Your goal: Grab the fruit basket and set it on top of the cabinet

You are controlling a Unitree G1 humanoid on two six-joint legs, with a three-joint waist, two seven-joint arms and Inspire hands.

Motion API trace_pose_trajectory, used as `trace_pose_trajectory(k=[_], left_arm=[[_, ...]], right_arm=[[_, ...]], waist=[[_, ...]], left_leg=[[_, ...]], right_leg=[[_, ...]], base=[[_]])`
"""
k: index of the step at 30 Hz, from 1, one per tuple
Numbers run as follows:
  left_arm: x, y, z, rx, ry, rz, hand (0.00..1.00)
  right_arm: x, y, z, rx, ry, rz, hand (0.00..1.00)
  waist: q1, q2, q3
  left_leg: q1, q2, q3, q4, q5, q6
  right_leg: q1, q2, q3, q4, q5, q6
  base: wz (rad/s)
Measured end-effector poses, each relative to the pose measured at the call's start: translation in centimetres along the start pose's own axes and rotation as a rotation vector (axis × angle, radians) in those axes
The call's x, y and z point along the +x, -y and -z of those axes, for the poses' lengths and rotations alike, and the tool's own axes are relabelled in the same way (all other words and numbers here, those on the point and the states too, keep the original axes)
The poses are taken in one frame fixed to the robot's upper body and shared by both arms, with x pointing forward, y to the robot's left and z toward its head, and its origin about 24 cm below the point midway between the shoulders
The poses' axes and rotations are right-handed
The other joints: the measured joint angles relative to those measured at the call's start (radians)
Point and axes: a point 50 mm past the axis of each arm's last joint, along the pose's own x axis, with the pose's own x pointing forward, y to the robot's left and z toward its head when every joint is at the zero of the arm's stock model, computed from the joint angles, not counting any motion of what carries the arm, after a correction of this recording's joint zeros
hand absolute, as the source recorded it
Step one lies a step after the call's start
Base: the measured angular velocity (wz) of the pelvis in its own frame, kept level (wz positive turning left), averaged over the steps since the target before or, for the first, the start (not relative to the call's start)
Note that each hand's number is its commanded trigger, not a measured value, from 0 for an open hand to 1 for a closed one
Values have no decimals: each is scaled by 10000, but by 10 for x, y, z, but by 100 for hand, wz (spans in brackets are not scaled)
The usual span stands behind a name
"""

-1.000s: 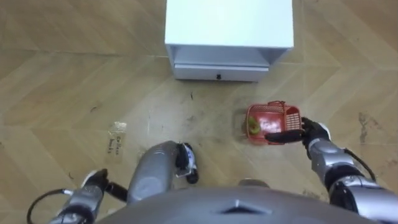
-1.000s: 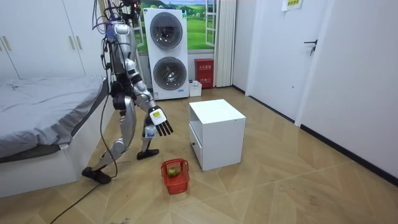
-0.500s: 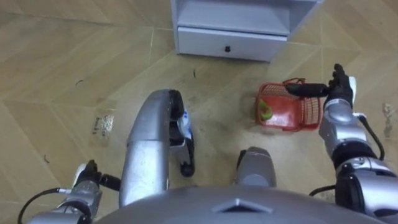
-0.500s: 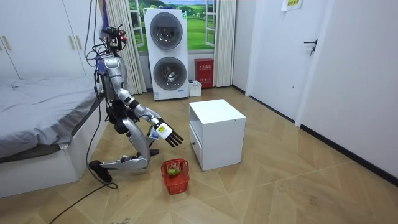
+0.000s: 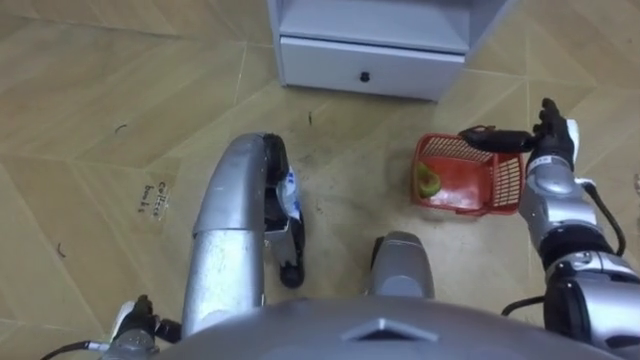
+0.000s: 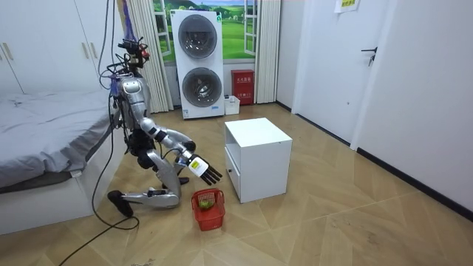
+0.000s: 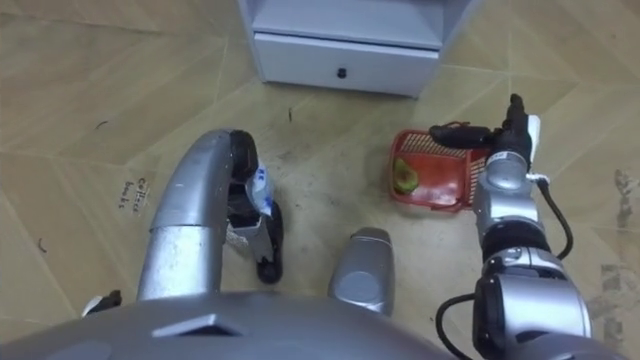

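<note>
The fruit basket (image 5: pixel 468 188) stands on the floor (image 5: pixel 90 120), just in front of the white cabinet (image 5: pixel 330 65) and a little to the right of its drawer knob (image 5: pixel 365 76). It is red, it stands upright, and a green fruit (image 5: pixel 428 180) lies inside it, at the wall that is toward the robot's left.

The right hand (image 5: pixel 548 142) is stretched out over the side of the basket that is nearer the cabinet. Its fingers (image 5: pixel 492 139) are straight and flat and point ahead, and the thumb points to the robot's left. The fingers close on nothing. In the room view this hand (image 6: pixel 201 170) hangs a little above the basket (image 6: pixel 208 208) and is apart from it.

The left hand (image 5: pixel 133 318) is low at the robot's left side, well apart from the cabinet. How its fingers stand I cannot tell.

In the room view the robot kneels on the floor on the room view's left of the cabinet (image 6: pixel 255 159), with the basket near the cabinet's front corner. The bed (image 6: pixel 44 140) is farther off on that same side of the cabinet.
</note>
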Motion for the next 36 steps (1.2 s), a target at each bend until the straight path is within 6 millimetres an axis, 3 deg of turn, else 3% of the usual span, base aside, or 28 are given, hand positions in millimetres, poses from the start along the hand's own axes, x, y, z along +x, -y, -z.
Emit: trace_pose_trajectory(k=[4, 5, 10, 16, 22, 30, 36], left_arm=[[-1, 2, 5, 129, -86, 117, 0], [-2, 10, 0, 107, 50, 356, 0], [-2, 15, 0, 580, 150, 780, 0], [-3, 19, 0, 1050, 226, 1402, 0], [-3, 19, -6, 1117, 463, 1491, 0], [-3, 20, -8, 1314, 614, 1613, 0], [-3, 20, -9, 1168, 635, 1795, 0]], right_arm=[[2, 4, -5, -273, 196, 70, 0], [4, 9, -13, -460, 420, 151, 0], [5, 9, -14, -573, 433, 23, 0], [7, 16, -11, -585, 160, 31, 0], [8, 16, -11, -176, 83, -33, 0], [8, 15, -11, -471, 110, -320, 0], [7, 18, 8, -448, -761, -504, 0]], waist=[[32, 8, 4], [172, 225, 141], [208, 319, 100], [279, 430, 39], [283, 489, 37], [311, 548, 50], [578, 618, 93]], left_leg=[[-397, 117, 2, 632, -93, -448], [-593, 309, -207, 766, -84, -631], [-688, 321, -251, 512, 127, -1029], [-776, 352, -241, 461, 149, -1068], [-959, 370, -216, 456, 148, -1068], [-1193, 445, -148, 423, 155, -1082], [-1240, 503, -134, 409, 167, -1111]], right_leg=[[-6, 179, 239, 913, -418, -239], [-211, 517, 309, 1080, -426, -325], [-497, 595, 417, 1251, -447, -316], [-708, 602, 471, 1262, -466, -276], [-983, 600, 546, 1290, -468, -272], [-1291, 617, 658, 1333, -474, -260], [-1391, 669, 715, 1360, -494, -218]], base=[[-5], [-24], [-6], [0], [0], [0], [-1]])
